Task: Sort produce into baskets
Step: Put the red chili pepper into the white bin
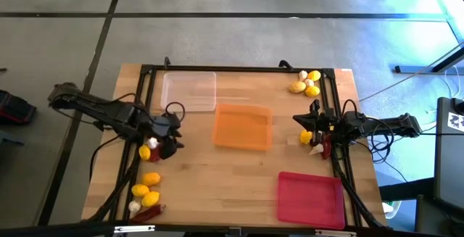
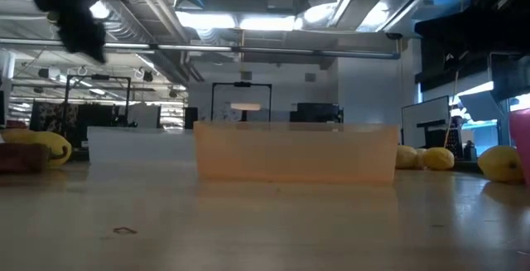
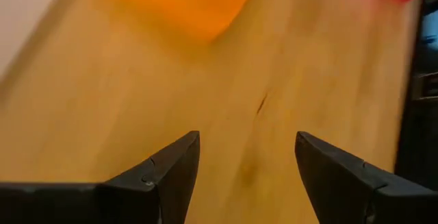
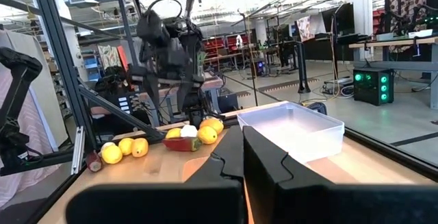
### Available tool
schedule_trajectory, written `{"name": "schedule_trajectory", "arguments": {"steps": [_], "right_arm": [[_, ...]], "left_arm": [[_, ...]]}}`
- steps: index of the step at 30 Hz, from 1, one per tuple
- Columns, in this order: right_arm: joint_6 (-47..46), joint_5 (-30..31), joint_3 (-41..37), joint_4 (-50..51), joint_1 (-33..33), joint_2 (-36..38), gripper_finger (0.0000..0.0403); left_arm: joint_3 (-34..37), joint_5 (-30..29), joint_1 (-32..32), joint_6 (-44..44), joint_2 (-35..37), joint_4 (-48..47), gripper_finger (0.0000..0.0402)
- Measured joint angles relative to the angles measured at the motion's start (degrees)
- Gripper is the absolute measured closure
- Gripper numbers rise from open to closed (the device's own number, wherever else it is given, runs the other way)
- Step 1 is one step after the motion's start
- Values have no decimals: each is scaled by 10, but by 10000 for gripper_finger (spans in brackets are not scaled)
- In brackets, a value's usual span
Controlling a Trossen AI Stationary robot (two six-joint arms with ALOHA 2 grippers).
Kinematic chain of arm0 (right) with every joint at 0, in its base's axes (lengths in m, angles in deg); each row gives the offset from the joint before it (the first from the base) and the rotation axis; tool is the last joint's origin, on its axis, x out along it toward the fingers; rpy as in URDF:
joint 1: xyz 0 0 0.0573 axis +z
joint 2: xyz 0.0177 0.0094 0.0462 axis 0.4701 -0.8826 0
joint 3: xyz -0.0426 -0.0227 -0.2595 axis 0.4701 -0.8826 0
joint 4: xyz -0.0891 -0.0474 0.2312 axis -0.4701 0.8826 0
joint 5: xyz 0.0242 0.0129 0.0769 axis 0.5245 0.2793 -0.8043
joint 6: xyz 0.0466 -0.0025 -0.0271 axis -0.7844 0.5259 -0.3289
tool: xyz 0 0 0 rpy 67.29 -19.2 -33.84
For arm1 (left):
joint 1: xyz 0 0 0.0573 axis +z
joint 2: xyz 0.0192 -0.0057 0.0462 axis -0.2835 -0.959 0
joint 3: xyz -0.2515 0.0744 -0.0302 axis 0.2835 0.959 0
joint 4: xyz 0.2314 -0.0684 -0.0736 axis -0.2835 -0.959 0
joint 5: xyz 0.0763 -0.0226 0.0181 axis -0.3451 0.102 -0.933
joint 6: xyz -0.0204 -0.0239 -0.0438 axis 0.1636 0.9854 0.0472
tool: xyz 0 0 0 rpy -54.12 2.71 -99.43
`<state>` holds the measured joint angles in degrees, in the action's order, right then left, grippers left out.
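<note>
The high view looks straight down on the whole table (image 1: 239, 175). The low view sits at tabletop height, level, in front of the orange tray (image 2: 296, 151) — also caught in the left wrist view, angled down near the wood. The right wrist view faces across the table (toward the clear tray (image 4: 291, 129)).
</note>
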<state>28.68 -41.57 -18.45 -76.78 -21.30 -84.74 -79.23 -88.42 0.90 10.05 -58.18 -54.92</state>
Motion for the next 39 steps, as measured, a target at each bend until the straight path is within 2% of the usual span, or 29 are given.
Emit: {"name": "schedule_trajectory", "arguments": {"steps": [6, 11, 24, 31, 39], "right_arm": [[0, 1, 0, 3, 0, 0, 398], [0, 2, 0, 4, 0, 0, 398], [0, 2, 0, 16, 0, 0, 398], [0, 2, 0, 16, 0, 0, 398], [0, 2, 0, 16, 0, 0, 398]], "left_arm": [[0, -1, -14, 121, -55, -100, 167], [0, -2, -14, 166, -111, -150, 167], [21, -3, -17, 202, -222, -157, 167], [48, -1, -17, 229, -232, -151, 167], [73, 16, -17, 218, -232, -111, 167]]}}
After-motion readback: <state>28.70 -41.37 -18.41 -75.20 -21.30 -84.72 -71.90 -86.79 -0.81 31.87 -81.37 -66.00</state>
